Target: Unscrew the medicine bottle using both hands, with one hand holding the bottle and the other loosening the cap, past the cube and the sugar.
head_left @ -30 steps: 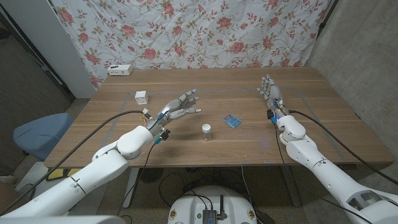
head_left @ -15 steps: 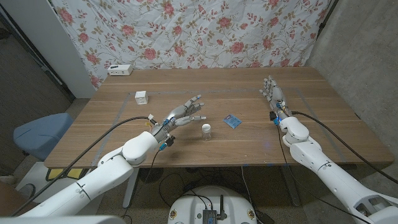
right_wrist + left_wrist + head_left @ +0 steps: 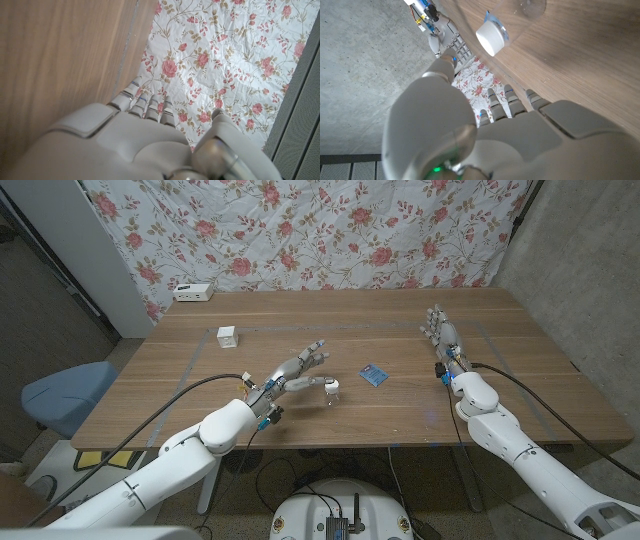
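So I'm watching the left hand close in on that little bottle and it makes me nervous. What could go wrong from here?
The medicine bottle is small and stands free, with the left hand's spread fingers right at it: a sideways nudge could tip it or roll it toward the blue sugar packet.

The right hand is far across the table, so nothing steadies the bottle or its white cap if the grasp is off.
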### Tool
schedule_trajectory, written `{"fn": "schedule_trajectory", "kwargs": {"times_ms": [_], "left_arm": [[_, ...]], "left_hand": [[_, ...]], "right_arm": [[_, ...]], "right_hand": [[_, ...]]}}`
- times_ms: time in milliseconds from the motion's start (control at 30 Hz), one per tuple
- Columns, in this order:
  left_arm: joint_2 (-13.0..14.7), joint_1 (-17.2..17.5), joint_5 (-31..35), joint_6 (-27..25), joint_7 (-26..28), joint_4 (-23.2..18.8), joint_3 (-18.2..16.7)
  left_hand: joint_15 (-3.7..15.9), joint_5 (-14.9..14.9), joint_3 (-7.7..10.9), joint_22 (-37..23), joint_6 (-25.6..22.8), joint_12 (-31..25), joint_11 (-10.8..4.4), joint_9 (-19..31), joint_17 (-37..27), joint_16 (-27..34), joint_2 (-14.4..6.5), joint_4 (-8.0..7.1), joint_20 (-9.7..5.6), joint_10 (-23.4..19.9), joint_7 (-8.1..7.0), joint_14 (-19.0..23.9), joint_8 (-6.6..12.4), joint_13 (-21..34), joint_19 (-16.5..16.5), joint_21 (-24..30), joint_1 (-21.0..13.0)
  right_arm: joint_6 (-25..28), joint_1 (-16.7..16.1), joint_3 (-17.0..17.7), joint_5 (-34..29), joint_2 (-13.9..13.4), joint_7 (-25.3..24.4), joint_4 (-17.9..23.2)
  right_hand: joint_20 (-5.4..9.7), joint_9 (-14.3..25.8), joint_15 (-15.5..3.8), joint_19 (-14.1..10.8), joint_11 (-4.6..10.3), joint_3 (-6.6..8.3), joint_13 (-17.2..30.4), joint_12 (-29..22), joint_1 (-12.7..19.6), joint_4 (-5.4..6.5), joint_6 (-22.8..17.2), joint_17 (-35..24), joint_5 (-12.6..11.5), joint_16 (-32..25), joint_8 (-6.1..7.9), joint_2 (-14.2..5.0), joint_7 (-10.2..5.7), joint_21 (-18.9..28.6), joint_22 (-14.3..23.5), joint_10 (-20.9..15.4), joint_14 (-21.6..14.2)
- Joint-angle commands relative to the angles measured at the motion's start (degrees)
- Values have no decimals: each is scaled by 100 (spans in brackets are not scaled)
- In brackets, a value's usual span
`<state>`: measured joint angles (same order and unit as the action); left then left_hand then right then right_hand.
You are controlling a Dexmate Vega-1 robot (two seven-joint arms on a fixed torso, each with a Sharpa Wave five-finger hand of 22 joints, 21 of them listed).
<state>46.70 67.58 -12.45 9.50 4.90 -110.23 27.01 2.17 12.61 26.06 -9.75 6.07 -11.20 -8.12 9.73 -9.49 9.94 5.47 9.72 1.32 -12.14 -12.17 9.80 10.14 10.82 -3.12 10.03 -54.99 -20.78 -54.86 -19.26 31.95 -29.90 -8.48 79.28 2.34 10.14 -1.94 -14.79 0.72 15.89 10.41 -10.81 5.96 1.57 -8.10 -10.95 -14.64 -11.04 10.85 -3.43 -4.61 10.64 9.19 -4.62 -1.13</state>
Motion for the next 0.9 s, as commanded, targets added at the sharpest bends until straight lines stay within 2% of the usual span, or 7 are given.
{"fn": "schedule_trajectory", "kwargs": {"times_ms": [33,467,900], "left_arm": [[80,66,140,132,-22,52,-5],[162,59,147,273,-189,182,-16],[142,104,328,435,-134,328,0]], "left_hand": [[758,-57,25,-5,56,-58,-50,33,-7,51,12,-2,-78,-94,-24,103,34,27,36,67,-99],[790,-93,-71,-3,61,-63,-86,33,-8,46,115,-51,-129,-117,-22,138,38,25,109,91,-76],[870,-16,-341,-5,110,-87,-117,34,-4,74,324,-161,-175,-224,-18,279,28,9,180,100,228]], "right_arm": [[-54,-197,43,-53,-15,-151,184],[-62,-342,64,-111,-39,-245,356],[-22,-386,64,-144,-36,-300,433]], "right_hand": [[205,17,-34,-34,14,-1,15,-31,8,-32,-51,-7,-29,-38,30,-40,-29,11,34,-44,-17],[178,17,-25,-27,35,0,15,-25,11,-39,-61,-6,-37,-34,23,-44,-46,7,35,-40,-17],[153,17,-25,-24,45,-2,15,-24,12,-45,-64,-6,-42,-31,16,-44,-67,6,36,-45,-17]]}}
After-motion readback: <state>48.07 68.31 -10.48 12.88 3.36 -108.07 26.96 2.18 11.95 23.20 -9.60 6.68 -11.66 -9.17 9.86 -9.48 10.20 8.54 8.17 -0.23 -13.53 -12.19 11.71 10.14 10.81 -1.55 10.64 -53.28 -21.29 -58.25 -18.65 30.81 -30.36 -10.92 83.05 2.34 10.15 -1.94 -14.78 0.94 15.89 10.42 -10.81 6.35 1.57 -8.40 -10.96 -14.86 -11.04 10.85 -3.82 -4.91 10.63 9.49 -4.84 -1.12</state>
